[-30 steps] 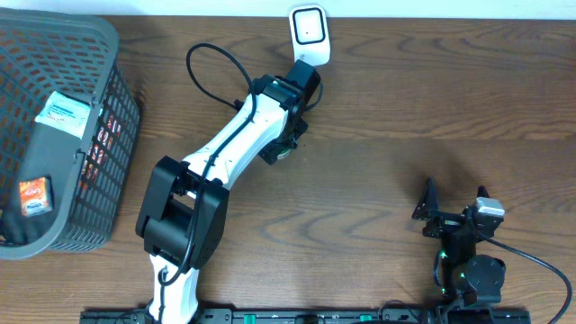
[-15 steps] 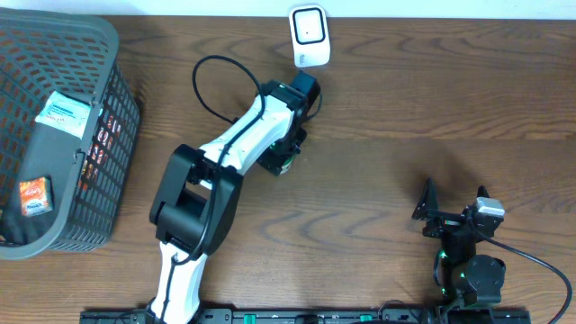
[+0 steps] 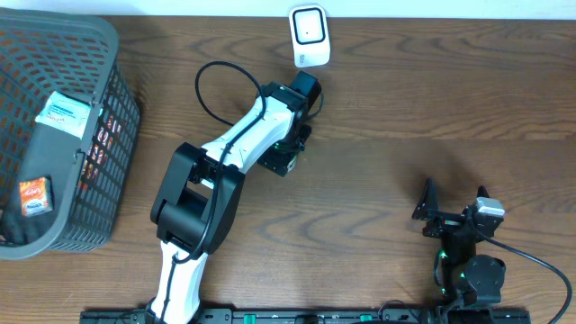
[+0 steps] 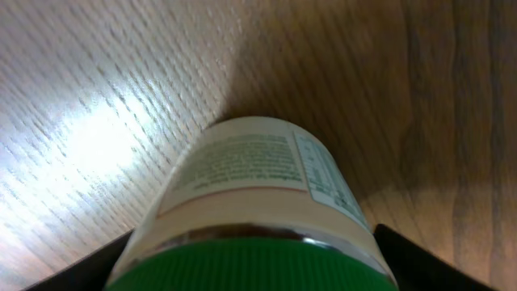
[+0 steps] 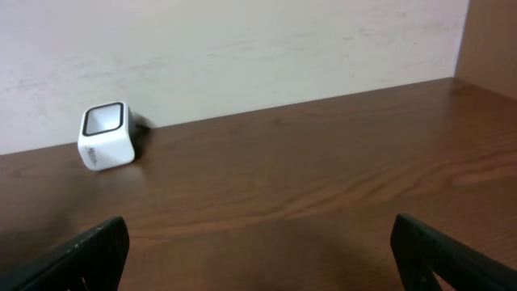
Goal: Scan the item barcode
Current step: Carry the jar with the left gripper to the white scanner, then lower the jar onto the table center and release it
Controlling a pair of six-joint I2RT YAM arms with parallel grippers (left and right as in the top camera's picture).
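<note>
On the brown wooden table (image 3: pixel 405 99), a grey mesh basket (image 3: pixel 115 54) sits at the left edge; the left arm (image 3: pixel 238 144) reaches to just below the white scanner (image 3: pixel 308 34); the right gripper (image 5: pixel 258 250) rests near the front, fingers spread wide; the left gripper (image 4: pixel 254 238) has a green-capped bottle (image 4: pixel 258 178) between its fingers, whether clamped or loose I cannot tell.

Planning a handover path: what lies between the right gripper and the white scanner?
Nothing but bare wooden table separates the right gripper from the white scanner, as the right wrist view shows.
</note>
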